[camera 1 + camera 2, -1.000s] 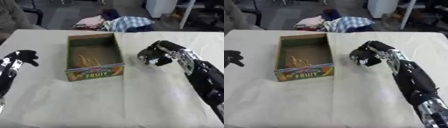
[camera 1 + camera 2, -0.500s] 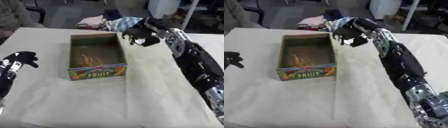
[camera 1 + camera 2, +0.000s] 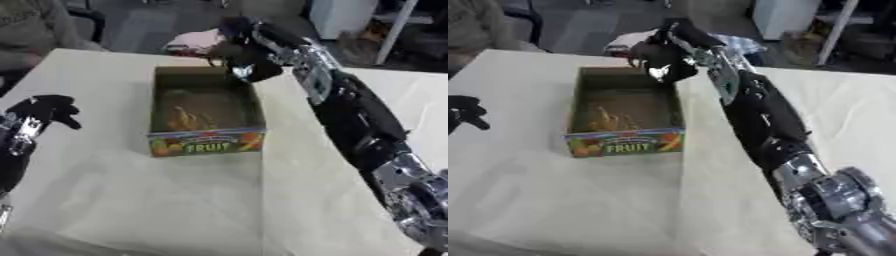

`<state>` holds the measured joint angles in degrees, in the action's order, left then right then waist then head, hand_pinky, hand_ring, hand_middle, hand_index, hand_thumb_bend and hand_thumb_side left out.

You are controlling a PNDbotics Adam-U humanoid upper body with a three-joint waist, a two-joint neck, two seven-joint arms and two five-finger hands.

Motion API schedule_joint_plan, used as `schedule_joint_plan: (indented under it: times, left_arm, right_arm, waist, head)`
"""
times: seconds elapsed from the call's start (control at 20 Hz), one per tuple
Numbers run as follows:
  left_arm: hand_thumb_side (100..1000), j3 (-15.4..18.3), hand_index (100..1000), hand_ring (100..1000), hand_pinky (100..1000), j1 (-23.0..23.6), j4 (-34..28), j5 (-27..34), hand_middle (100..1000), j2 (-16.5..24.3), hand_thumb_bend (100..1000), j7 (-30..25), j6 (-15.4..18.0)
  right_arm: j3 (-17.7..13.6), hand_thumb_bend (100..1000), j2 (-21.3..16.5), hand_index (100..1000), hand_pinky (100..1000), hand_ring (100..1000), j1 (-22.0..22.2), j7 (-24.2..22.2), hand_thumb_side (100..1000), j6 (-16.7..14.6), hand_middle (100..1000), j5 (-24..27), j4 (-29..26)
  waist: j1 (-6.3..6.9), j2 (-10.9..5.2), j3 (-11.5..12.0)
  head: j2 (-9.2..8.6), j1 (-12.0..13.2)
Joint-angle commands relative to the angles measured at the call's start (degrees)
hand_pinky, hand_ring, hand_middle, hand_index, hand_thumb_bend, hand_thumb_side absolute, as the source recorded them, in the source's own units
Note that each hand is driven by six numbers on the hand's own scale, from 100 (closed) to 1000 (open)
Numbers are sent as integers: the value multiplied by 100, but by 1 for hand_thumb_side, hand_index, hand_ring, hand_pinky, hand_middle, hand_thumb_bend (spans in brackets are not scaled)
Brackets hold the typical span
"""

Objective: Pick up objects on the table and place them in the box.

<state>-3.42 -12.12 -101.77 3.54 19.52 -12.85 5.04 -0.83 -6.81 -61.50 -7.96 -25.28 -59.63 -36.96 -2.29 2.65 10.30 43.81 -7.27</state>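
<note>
Delivery over the box's far corner

Left eye view: my right hand (image 3: 248, 64) hangs above the far right corner of the fruit box (image 3: 203, 147), fingers curled, with a small pale patch at them I cannot make out further. My left hand (image 3: 42, 109) idles with curled fingers, holding nothing, near the table's (image 3: 175, 200) left edge. To do this well, I judge the hand should move further in over the box's middle before the fingers uncurl, so nothing bounces off the rim.

Right eye view: the same clenched grasp shows above the box's back wall, the pale patch peeking below the fingers; yellowish contents (image 3: 614, 120) already lie inside.
</note>
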Motion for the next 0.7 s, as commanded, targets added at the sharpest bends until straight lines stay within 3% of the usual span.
schedule_joint_plan:
  times: [0.05, 0.3, 0.45, 0.55, 0.7]
  left_arm:
    - [819, -15, 742, 561, 882, -127, -162, 53, 595, 3, 228, -55, 6]
    - [823, -13, 742, 560, 882, -126, -192, 76, 594, -30, 225, -77, -1]
    - [828, -10, 743, 561, 884, -122, -188, 75, 595, -35, 223, -89, -6]
    - [831, -9, 745, 562, 884, -119, -189, 72, 596, -35, 222, -110, -6]
    - [833, -2, 745, 562, 885, -106, -185, 66, 596, -30, 220, -133, -6]
  right_arm:
    - [-108, 100, 141, 525, 603, 507, -83, 120, 365, 166, 362, -295, 100]
    - [-147, 100, 323, 601, 621, 549, 91, 236, 496, 331, 436, -761, 357]
    - [-157, 100, 345, 701, 642, 590, 143, 233, 641, 364, 499, -906, 472]
    - [-154, 100, 335, 823, 669, 640, 151, 125, 772, 376, 601, -954, 536]
    - [-158, 100, 284, 901, 707, 717, 136, -90, 870, 350, 735, -914, 518]
  waist:
    - [63, -43, 41]
    - [87, -24, 79]
    - [89, -17, 60]
    - [91, -19, 39]
    - [92, -24, 5]
  head:
    - [-27, -69]
    - [-11, -74]
    - [-19, -56]
    - [-15, -41]
    - [-15, -28]
